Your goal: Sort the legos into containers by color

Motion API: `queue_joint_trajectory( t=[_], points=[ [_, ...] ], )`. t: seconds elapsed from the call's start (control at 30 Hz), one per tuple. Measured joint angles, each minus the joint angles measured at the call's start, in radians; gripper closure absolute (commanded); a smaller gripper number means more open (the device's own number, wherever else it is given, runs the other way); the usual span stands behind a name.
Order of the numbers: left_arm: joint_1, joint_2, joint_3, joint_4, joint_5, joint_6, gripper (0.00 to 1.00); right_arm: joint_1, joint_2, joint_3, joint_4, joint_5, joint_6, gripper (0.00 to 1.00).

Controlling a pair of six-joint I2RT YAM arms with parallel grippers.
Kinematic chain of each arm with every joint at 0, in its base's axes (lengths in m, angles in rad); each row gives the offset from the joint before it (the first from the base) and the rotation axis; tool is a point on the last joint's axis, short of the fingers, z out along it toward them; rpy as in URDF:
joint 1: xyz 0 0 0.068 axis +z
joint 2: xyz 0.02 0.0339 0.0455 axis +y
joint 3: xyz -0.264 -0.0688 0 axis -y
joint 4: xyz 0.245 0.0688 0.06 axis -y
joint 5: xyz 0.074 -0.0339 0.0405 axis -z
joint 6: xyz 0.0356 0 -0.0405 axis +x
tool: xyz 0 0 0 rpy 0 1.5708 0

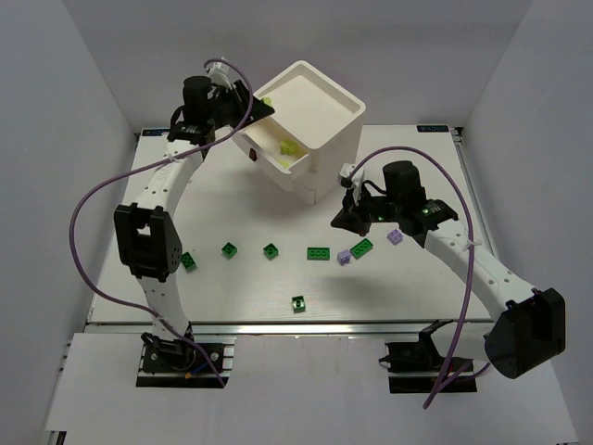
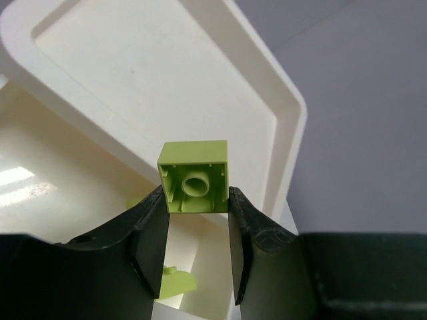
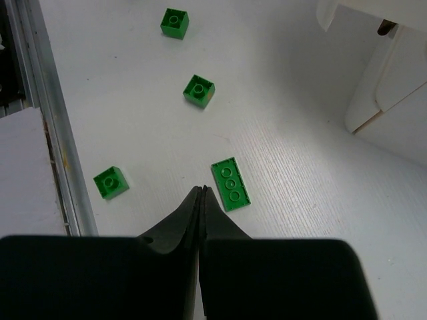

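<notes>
Dark green legos [image 1: 298, 302] and two lavender legos [image 1: 396, 237] lie scattered on the white table [image 1: 232, 297], with the right fingers [image 3: 192, 212] clenched empty above them. Farther off, the left fingers [image 2: 150, 230] grasp a hollow-bottomed lime brick [image 2: 194, 176] over the open drawer [image 1: 264, 139] of the cabinet [image 1: 320, 111]. Pale grey walls [image 1: 74, 74] surround the table.

The lime brick [image 2: 193, 177] is seen as smooth moulded plastic with a soft sheen. The fingers [image 2: 150, 237] of the left gripper [image 2: 197, 197] closed on it are made of matt black plastic, faintly grained. The white cabinet [image 2: 200, 80] is finished in smooth, slightly glossy plastic, and glare is carried by its drawer [image 2: 40, 167] at nine o'clock. In the right wrist view the table [image 3: 313, 193] is shown matt white with a fine grain, the rail [image 3: 47, 113] at nine o'clock as dull bare metal, the green bricks [image 3: 199, 90] as glossy plastic.
</notes>
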Motion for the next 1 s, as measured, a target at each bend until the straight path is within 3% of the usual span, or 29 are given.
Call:
queue_joint_trajectory(
  t=[0.17,0.23,0.37,0.53,0.63,0.67,0.73,0.87,0.9,0.97,1.0],
  points=[
    [-0.017,0.055,0.034,-0.112,-0.064,0.002,0.74,0.001,0.004,0.000,-0.001,0.011,-0.003,1.00],
    [-0.018,0.055,0.034,-0.149,-0.084,0.004,0.55,0.001,0.013,0.001,-0.001,0.016,-0.005,1.00],
    [-0.018,0.055,0.038,-0.186,-0.107,0.014,0.39,0.002,0.053,0.013,-0.004,0.021,-0.011,0.72],
    [-0.017,0.055,0.071,-0.200,-0.110,0.009,0.38,0.003,0.134,0.070,-0.028,-0.003,-0.047,0.66],
    [-0.017,0.055,0.116,-0.201,-0.106,0.000,0.50,0.007,0.168,0.104,-0.035,-0.036,-0.086,0.75],
    [-0.017,0.055,0.133,-0.201,-0.106,-0.005,0.76,0.009,0.178,0.116,-0.041,-0.050,-0.103,0.88],
    [-0.017,0.047,0.155,-0.198,-0.106,-0.010,0.97,0.019,0.201,0.150,-0.054,-0.076,-0.130,1.00],
    [-0.010,-0.035,0.095,-0.202,-0.125,-0.002,1.00,0.068,0.263,0.247,-0.068,-0.081,-0.165,1.00],
    [-0.009,-0.082,0.044,-0.206,-0.139,0.003,0.99,0.085,0.281,0.278,-0.071,-0.073,-0.170,1.00],
    [-0.004,-0.216,-0.098,-0.224,-0.192,0.020,0.80,0.128,0.319,0.340,-0.070,-0.039,-0.175,1.00],
    [-0.003,-0.284,-0.164,-0.238,-0.218,0.027,0.60,0.153,0.341,0.376,-0.073,-0.008,-0.175,1.00]
  ],
)
